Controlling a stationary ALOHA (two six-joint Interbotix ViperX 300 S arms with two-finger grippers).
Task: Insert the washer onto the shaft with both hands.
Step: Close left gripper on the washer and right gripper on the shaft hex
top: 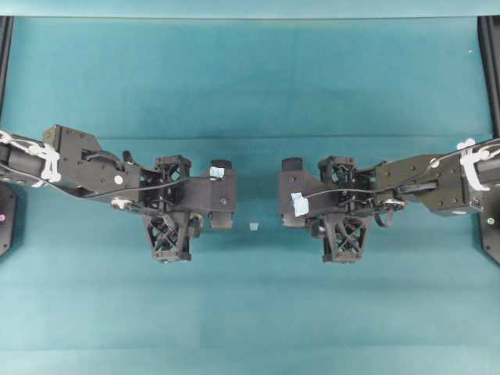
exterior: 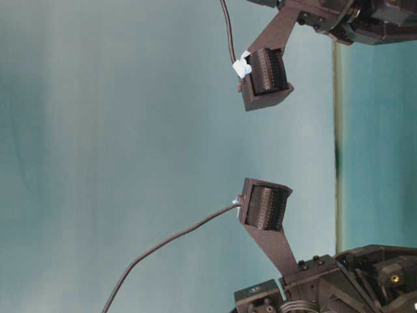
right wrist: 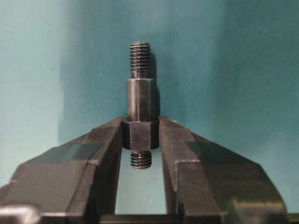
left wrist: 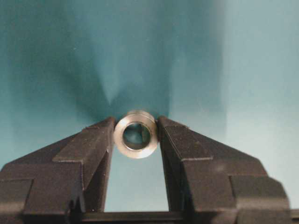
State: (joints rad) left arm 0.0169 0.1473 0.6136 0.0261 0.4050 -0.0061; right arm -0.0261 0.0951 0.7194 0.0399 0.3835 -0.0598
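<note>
Teal table below. Left gripper pinches the washer, hole facing outward; right gripper clamps the shaft by its collar, threaded tip outward. Grippers apart; hole and shaft need lining up.

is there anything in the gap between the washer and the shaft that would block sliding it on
Nothing visible does. The left gripper holds the washer, the right gripper holds the shaft by its collar. Overhead, only bare teal table and a tiny pale tape scrap lying on it show between them.
</note>
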